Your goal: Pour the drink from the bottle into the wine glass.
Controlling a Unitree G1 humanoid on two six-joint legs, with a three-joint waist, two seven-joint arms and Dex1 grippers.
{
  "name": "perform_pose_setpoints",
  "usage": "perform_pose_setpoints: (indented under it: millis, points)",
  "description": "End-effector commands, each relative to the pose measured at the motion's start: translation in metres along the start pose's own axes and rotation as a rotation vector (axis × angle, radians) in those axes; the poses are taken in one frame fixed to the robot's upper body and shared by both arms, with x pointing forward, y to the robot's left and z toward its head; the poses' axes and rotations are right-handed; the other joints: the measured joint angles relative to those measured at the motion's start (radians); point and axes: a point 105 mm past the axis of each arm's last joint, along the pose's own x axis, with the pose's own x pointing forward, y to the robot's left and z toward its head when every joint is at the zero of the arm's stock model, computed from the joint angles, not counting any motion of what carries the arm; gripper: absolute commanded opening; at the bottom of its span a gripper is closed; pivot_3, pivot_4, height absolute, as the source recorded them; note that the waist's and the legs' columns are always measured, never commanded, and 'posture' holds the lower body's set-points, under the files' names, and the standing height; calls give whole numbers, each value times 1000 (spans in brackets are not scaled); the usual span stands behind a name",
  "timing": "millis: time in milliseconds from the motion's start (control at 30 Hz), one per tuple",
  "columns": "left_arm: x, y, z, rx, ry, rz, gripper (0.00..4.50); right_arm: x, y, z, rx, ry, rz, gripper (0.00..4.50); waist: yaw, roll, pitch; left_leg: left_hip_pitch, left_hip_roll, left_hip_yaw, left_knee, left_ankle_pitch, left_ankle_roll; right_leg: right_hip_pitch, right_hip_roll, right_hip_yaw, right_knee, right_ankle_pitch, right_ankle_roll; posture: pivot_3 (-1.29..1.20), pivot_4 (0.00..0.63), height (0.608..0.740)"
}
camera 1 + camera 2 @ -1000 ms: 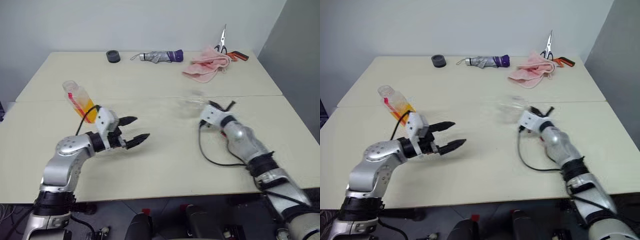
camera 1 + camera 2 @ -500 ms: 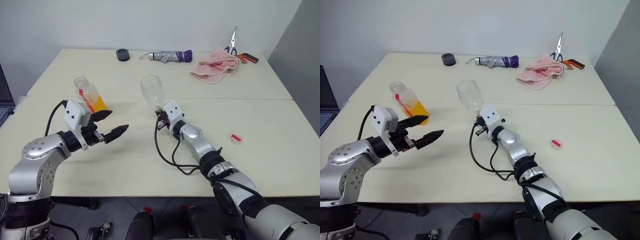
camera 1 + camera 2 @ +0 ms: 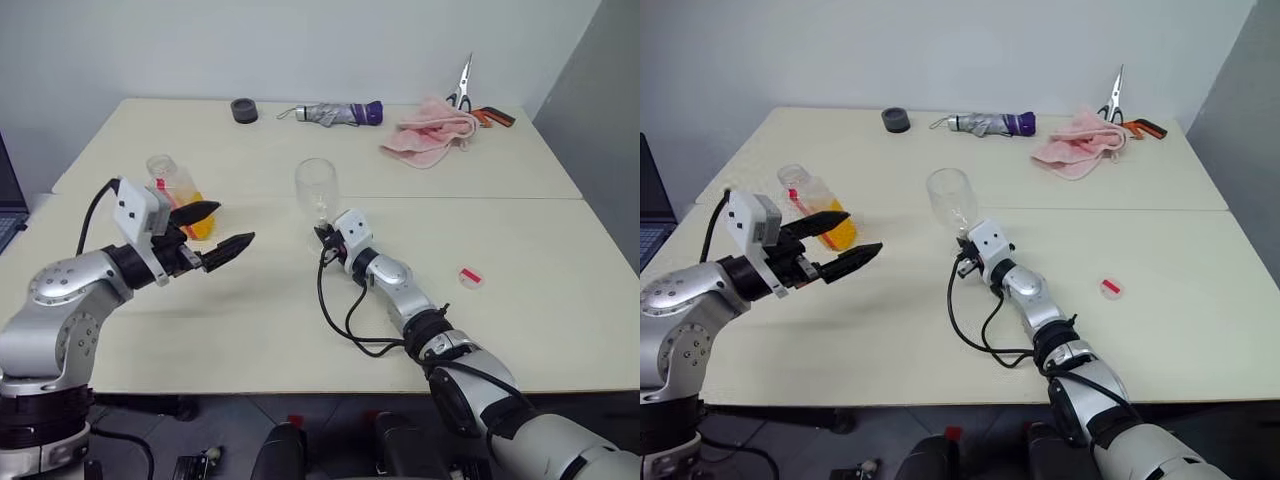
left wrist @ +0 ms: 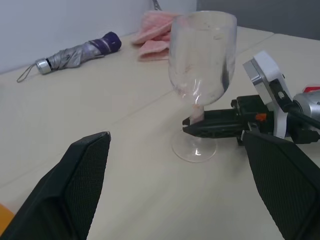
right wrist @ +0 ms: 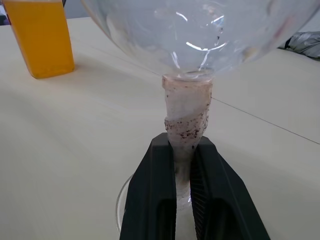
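Right wrist view: black fingers (image 5: 155,200) pinched on the stem of the wine glass (image 5: 187,135), bowl clear and empty above, foot down on the table (image 5: 75,145). Same grip seen from the head: right gripper (image 3: 326,236) closed on the stem low down, glass upright near the middle of the table, just on the near side of the seam between the two tabletops. Off to the robot's left, bottle (image 3: 178,192) standing upright on the table, cap off, orange drink (image 3: 200,221) filling roughly the lower half, red stripe down one face. Left gripper (image 3: 213,229) held in the air just in front of the bottle, jaws spread wide, nothing between them, not touching the bottle; one finger crossing in front of the bottle's lower part as seen from the head. Left wrist view: two broad black fingertips (image 4: 80,180) wide apart, glass and the right gripper framed between them. Small red cap (image 3: 470,276) lying flat on the table to the right, well apart from the glass. Along the far edge: black roll of tape (image 3: 243,110), folded grey umbrella (image 3: 325,113) with a purple end, crumpled pink cloth (image 3: 430,129), and scissors (image 3: 465,88) with dark handles by the cloth.
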Motion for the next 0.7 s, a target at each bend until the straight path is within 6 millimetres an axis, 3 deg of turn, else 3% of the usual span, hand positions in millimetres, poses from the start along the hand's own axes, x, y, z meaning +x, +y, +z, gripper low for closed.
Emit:
perform_pose_setpoints:
  millis: [33,367,700]
  points:
    - [-2,0,17,60,-34,-16,4500,-5,3,-18,48,63,7,101,0,0,0,0,0,0,0,0,0,0,0,0,0,0,0,0,150,740]
    - [-1,-1,23,90,-44,-29,4500,-5,0,-17,64,61,-1,101,0,0,0,0,0,0,0,0,0,0,1,0,0,0,0,0,150,740]
    - [4,0,28,107,-61,-44,4500,-5,0,-14,69,47,5,3567,-1,0,0,0,0,0,0,0,0,0,1,0,0,0,0,0,150,740]
